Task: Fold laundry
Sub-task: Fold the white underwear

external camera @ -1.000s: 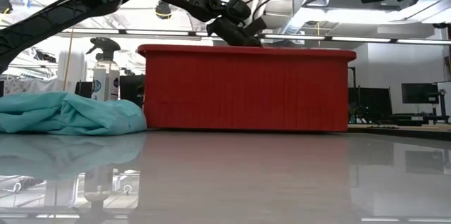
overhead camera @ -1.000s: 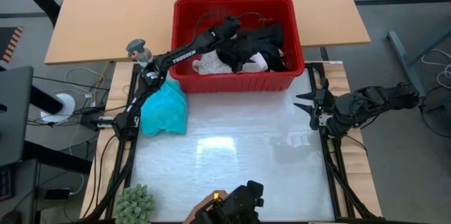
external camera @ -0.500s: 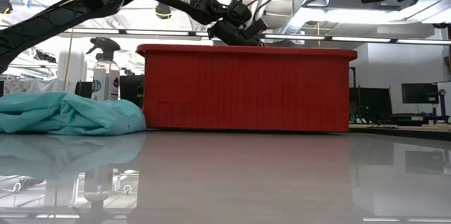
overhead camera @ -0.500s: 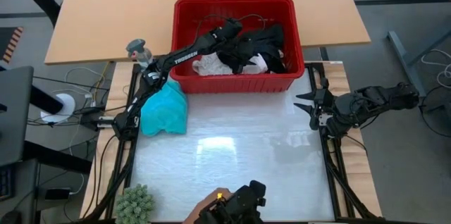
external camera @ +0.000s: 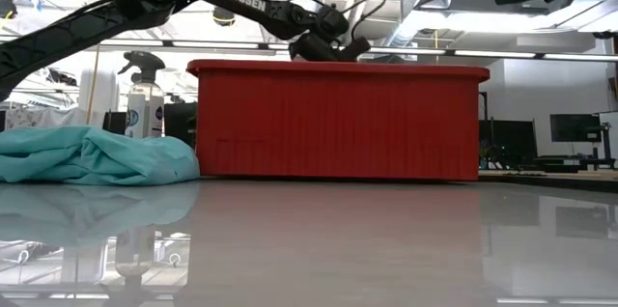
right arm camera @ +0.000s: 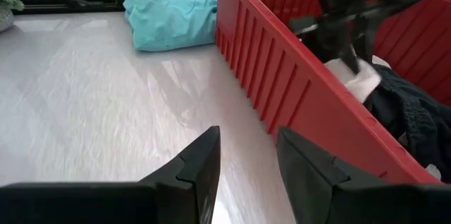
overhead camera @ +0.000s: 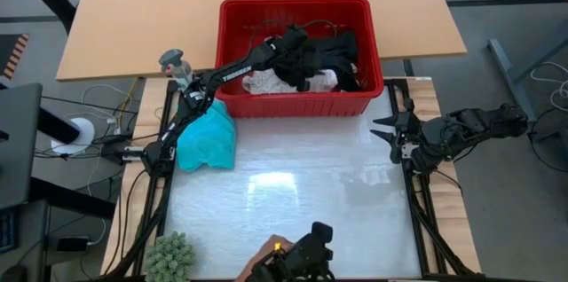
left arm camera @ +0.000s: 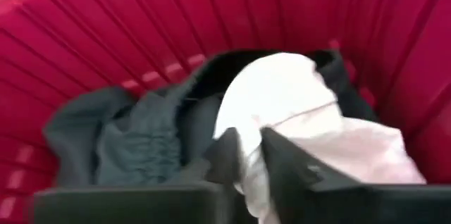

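Note:
The red basket (overhead camera: 302,0) stands at the table's far side and holds a black garment (overhead camera: 324,51) and a white garment (overhead camera: 266,80). My left gripper (left arm camera: 250,155) reaches over the basket's left wall into the pile and is shut on the white garment (left arm camera: 296,104). A teal garment (overhead camera: 209,136) lies bunched on the table against the basket's near left corner. My right gripper (right arm camera: 246,157) waits open at the table's right edge (overhead camera: 383,129), with nothing between its fingers. My left gripper pinches a bulge of the white garment (left arm camera: 248,171) between its two fingers, which slant down into the basket from the left. One layer or several, I cannot tell. The garment lies on the pile in the basket, slack.
A small green fuzzy plant (overhead camera: 169,255) sits at the near left corner. A spray bottle (overhead camera: 177,67) stands left of the basket. The white table top (overhead camera: 293,193) lies between the basket and the near edge. A wooden table (overhead camera: 133,16) stands behind.
My left gripper has tipped a little more level above the basket's pile, staying over the same spot. The garments in the basket and the teal one on the table lie as before.

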